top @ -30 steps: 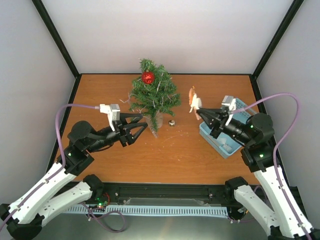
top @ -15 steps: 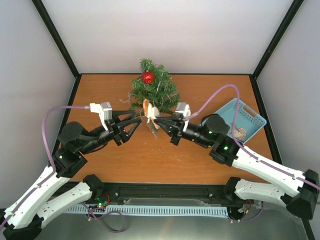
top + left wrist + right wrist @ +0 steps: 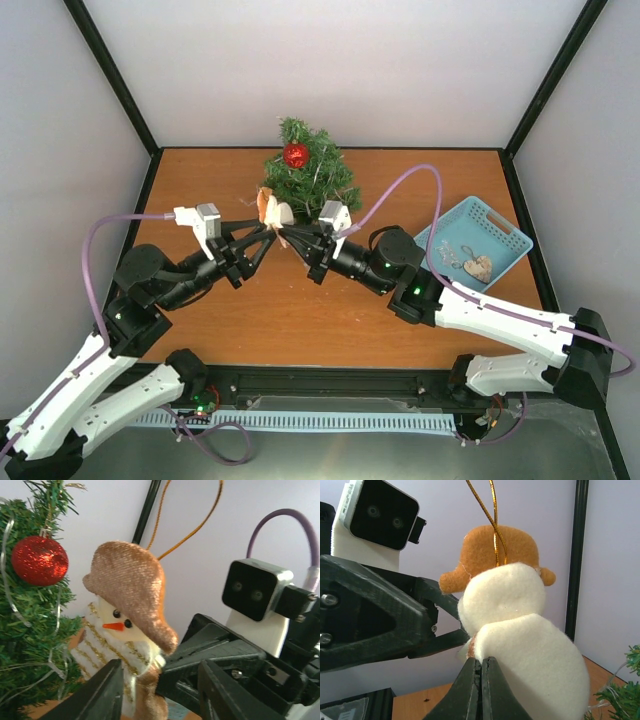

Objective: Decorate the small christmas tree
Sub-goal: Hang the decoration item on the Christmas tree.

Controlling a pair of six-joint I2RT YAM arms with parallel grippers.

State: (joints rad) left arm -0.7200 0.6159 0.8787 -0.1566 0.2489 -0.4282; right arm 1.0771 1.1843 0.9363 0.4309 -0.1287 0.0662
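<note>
Overhead, we find the small christmas tree (image 3: 310, 180) upright at the middle rear of the table (image 3: 330, 310), with a red bauble (image 3: 296, 155) near its top. The left gripper (image 3: 270, 240) and right gripper (image 3: 285, 235) point tip to tip at a snowman ornament (image 3: 270, 207), just in front of the tree's left side. A blue basket (image 3: 497, 217) holding a heart ornament (image 3: 480, 268) sits at the table's right.

In the left wrist view, we see the left fingers (image 3: 105, 690) partly apart, flanking the snowman's lower body; we cannot tell whether either touches it. The tree stands just left of the snowman.

In the right wrist view, the right fingers (image 3: 470, 690) are pressed together, pinching the snowman's lower edge. Its gold loop (image 3: 495, 510) rises out of frame. Branch tips show at lower right.
</note>
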